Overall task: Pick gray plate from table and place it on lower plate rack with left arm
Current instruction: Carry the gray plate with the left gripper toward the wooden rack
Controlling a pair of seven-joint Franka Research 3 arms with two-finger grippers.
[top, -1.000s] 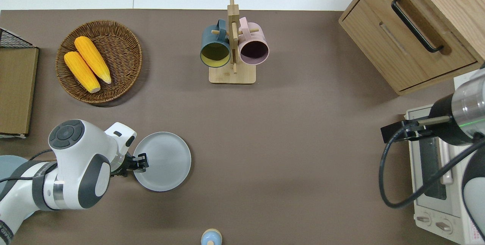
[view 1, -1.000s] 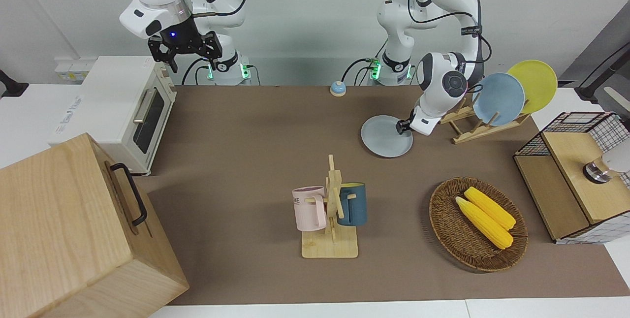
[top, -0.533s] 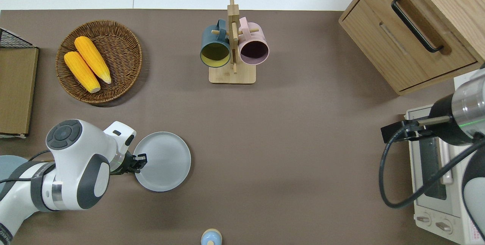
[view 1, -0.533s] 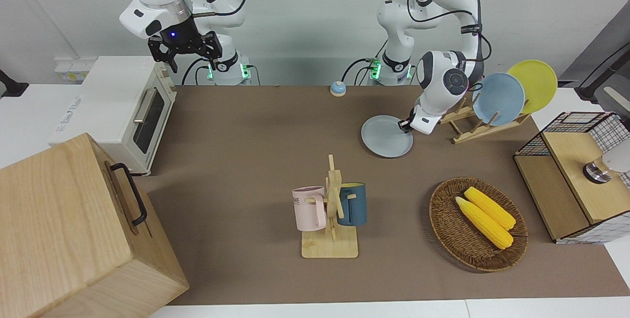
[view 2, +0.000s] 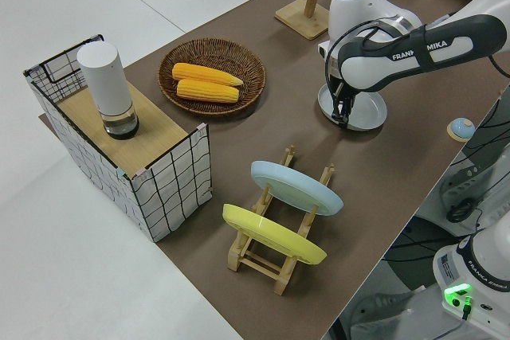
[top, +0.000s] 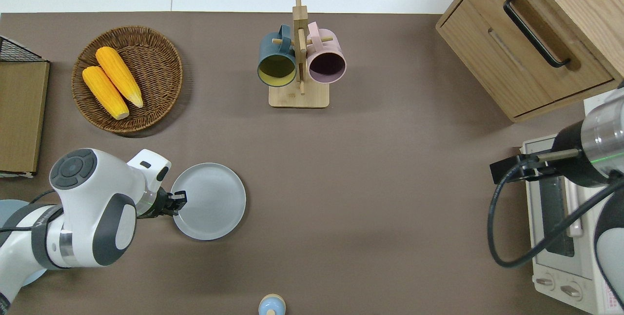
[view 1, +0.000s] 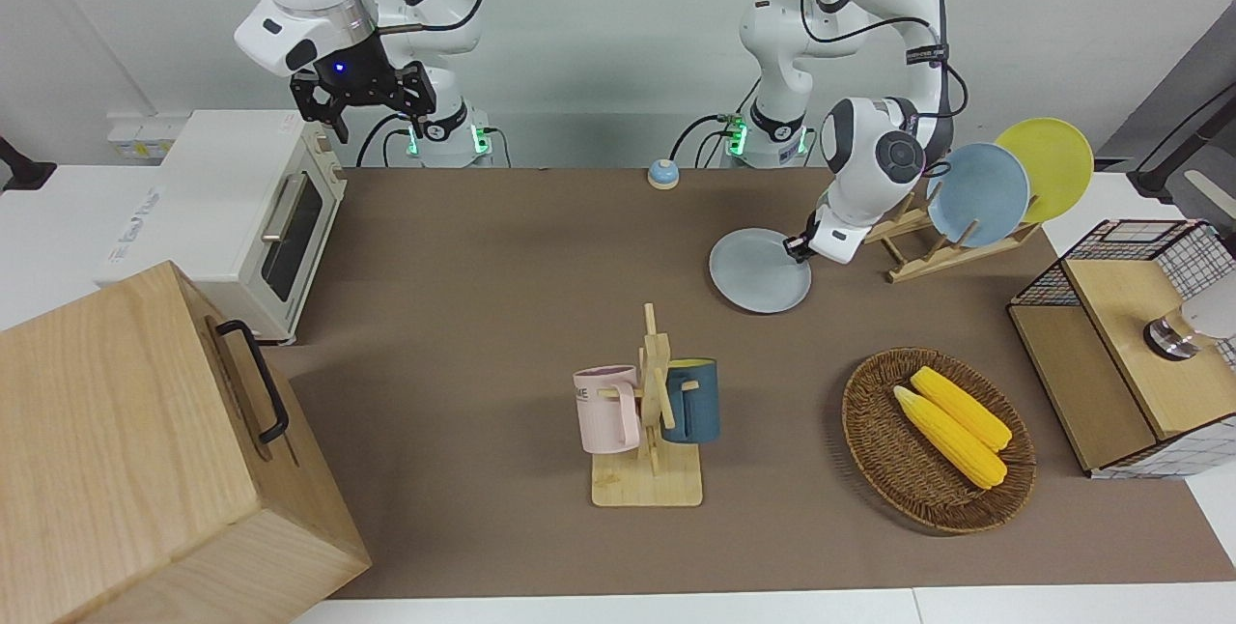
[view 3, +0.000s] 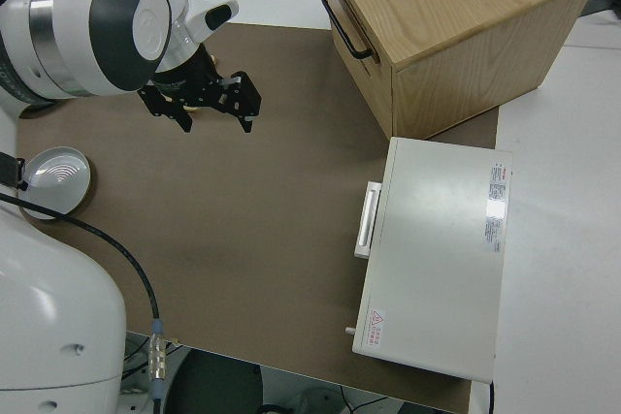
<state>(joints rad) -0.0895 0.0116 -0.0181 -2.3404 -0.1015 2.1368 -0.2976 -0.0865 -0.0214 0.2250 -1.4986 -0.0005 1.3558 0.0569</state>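
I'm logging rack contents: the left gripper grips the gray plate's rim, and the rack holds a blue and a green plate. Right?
Not quite. The left gripper does grip the gray plate at its rim, but the rack holds a blue plate and a yellow plate, not green; the left side view shows it.

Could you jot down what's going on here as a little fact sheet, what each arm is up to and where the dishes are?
Left hand: closed on the rim of the gray plate, at the edge toward the plate rack
Gray plate: still flat on the table
Right hand: parked, fingers open
Lower plate rack: holds a blue plate and a yellow plate on edge
Also on the table: basket with two corn cobs, mug tree with two mugs
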